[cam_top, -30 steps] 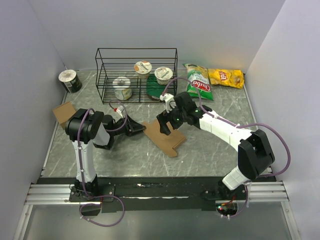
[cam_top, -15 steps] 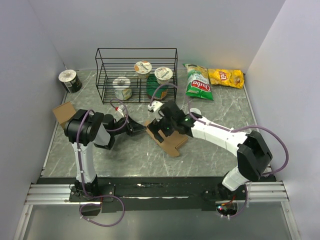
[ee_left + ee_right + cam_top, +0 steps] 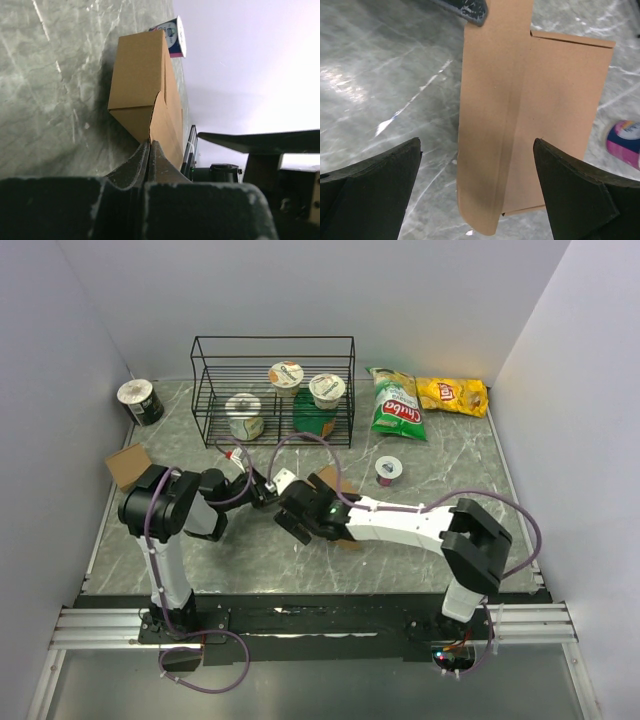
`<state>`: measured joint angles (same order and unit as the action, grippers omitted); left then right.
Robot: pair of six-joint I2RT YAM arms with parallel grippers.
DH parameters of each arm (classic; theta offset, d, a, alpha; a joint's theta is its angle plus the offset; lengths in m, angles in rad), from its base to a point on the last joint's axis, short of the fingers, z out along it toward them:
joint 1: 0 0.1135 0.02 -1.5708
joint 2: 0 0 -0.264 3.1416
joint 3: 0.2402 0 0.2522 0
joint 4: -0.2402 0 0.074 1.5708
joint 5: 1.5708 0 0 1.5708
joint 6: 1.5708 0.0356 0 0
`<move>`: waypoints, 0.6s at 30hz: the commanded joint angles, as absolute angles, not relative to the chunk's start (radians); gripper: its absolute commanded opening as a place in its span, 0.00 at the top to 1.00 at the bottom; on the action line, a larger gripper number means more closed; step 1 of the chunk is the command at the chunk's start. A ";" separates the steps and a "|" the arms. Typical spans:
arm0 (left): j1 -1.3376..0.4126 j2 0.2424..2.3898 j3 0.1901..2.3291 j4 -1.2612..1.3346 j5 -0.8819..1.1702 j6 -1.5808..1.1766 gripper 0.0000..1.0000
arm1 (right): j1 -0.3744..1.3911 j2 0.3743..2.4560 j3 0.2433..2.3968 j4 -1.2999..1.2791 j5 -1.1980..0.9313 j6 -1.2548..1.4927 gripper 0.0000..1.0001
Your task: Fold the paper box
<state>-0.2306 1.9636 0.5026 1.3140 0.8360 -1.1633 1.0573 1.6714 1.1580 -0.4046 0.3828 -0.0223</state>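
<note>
The paper box (image 3: pixel 142 75) is plain brown cardboard, partly formed, lying on the marble table. My left gripper (image 3: pixel 150 146) is shut on the thin edge of one of its flaps. In the top view the left gripper (image 3: pixel 262 490) sits at the box's left end, and most of the paper box (image 3: pixel 327 481) is hidden under the right arm. My right gripper (image 3: pixel 292 518) reaches across it. In the right wrist view the right gripper (image 3: pixel 477 195) stands wide open, straddling a long rounded flap of the paper box (image 3: pixel 540 115) without touching it.
A black wire rack (image 3: pixel 272 390) with several cups stands at the back. Two chip bags (image 3: pixel 397 405) lie at the back right. A small cup (image 3: pixel 387 469) stands right of the box. A tin (image 3: pixel 140 402) and a smaller brown box (image 3: pixel 127 465) are at the left.
The left gripper has closed on the box's flap. The right arm has swung left and down across the box, its gripper staying open.
</note>
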 commanded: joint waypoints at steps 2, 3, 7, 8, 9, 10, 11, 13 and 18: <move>-0.235 1.910 0.485 1.801 0.796 -1.173 0.99 | 1.112 1.733 1.207 -0.374 0.639 0.041 0.00; -0.235 1.907 0.483 1.798 0.793 -1.177 0.99 | 1.123 1.755 1.213 -0.379 0.697 0.058 0.00; -0.236 1.893 0.469 1.772 0.779 -1.190 0.99 | 1.138 1.799 1.216 -0.380 0.837 0.100 0.00; -0.236 1.887 0.468 1.764 0.776 -1.193 0.99 | 1.138 1.807 1.218 -0.380 0.859 0.104 0.01; -0.236 1.882 0.465 1.755 0.772 -1.193 0.99 | 1.140 1.819 1.213 -0.376 0.900 0.109 0.01; -0.236 1.878 0.460 1.746 0.769 -1.193 0.99 | 1.143 1.822 1.209 -0.368 0.913 0.107 0.02; -0.238 1.867 0.457 1.724 0.764 -1.192 0.99 | 1.146 1.827 1.204 -0.359 0.928 0.104 0.02; -0.238 1.856 0.450 1.700 0.752 -1.190 0.99 | 1.149 1.838 1.190 -0.327 0.955 0.086 0.04; -0.239 1.816 0.436 1.615 0.721 -1.196 0.99 | 1.164 1.855 1.151 -0.250 1.017 0.011 0.14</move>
<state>-0.2329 1.8694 0.4484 1.3125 0.7612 -1.1877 1.1446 1.8484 1.1702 -0.3496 0.8970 0.0525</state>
